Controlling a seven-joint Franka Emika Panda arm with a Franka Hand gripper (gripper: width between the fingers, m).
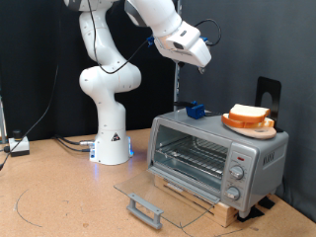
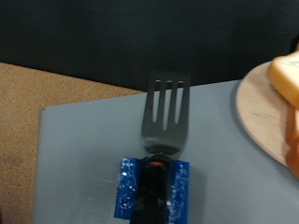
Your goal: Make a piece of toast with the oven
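Note:
The silver oven [image 1: 219, 156] stands on a wooden board with its glass door [image 1: 158, 196] folded down flat and its wire rack [image 1: 194, 154] bare. On its top sits a tan wooden plate [image 1: 235, 124] with pale bread [image 1: 249, 114] on it. The plate [image 2: 262, 117] and the bread [image 2: 288, 75] also show in the wrist view. A slotted black spatula [image 2: 164, 117] with blue tape [image 2: 126, 185] on its handle lies on the oven's grey top [image 2: 84, 140]; it shows blue in the exterior view [image 1: 195, 111]. My gripper [image 1: 201, 59] hangs in the air above the spatula, holding nothing.
The arm's white base [image 1: 109, 138] stands at the exterior view's left of the oven, with cables [image 1: 69, 143] on the brown table. The door's grey bar handle [image 1: 145, 209] juts towards the exterior view's bottom. Round knobs [image 1: 236, 174] are on the oven's right panel. A black stand [image 1: 269, 94] rises behind the oven.

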